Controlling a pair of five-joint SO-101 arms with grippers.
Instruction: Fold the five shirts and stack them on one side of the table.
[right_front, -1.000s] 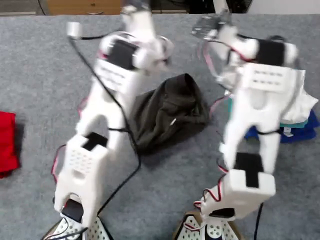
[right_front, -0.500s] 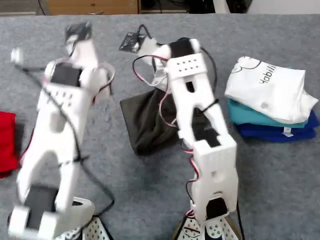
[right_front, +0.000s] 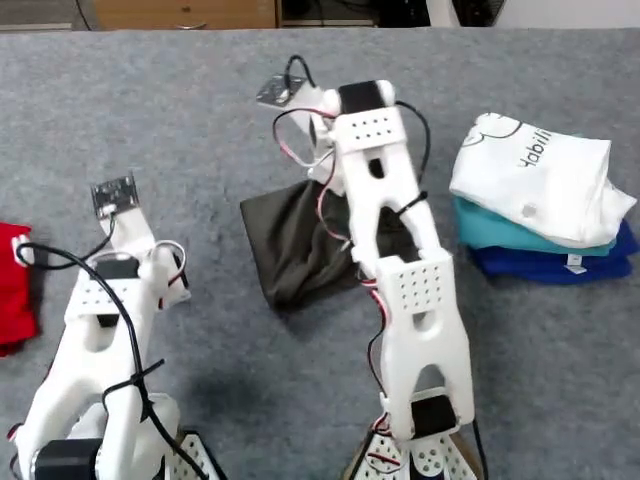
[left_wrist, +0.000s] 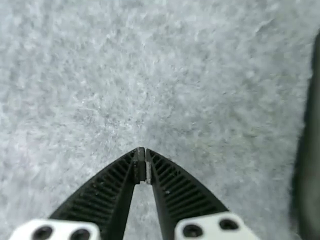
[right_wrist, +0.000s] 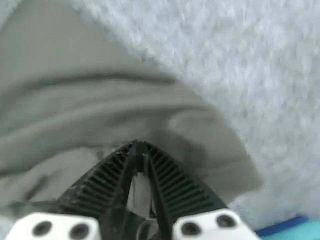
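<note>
A dark olive shirt (right_front: 290, 245) lies crumpled in the middle of the grey table. My right arm (right_front: 385, 190) stretches over it. In the right wrist view my right gripper (right_wrist: 137, 147) is shut, its tips right at the shirt's cloth (right_wrist: 100, 100). My left arm (right_front: 105, 310) stands at the front left. My left gripper (left_wrist: 141, 152) is shut over bare carpet, with the dark shirt's edge (left_wrist: 310, 150) off to one side. A folded stack sits at the right: a white shirt (right_front: 535, 175) on a teal one (right_front: 490, 232) on a blue one (right_front: 540, 262). A red shirt (right_front: 12, 285) lies at the left edge.
The table top (right_front: 150, 110) is grey carpet with open room at the back left and front right. Cables hang from both arms. Wooden furniture (right_front: 185, 12) runs behind the table's far edge.
My left arm has swung away from the dark shirt to the front left. My right arm came over from the stack at the right and now hangs above the dark shirt.
</note>
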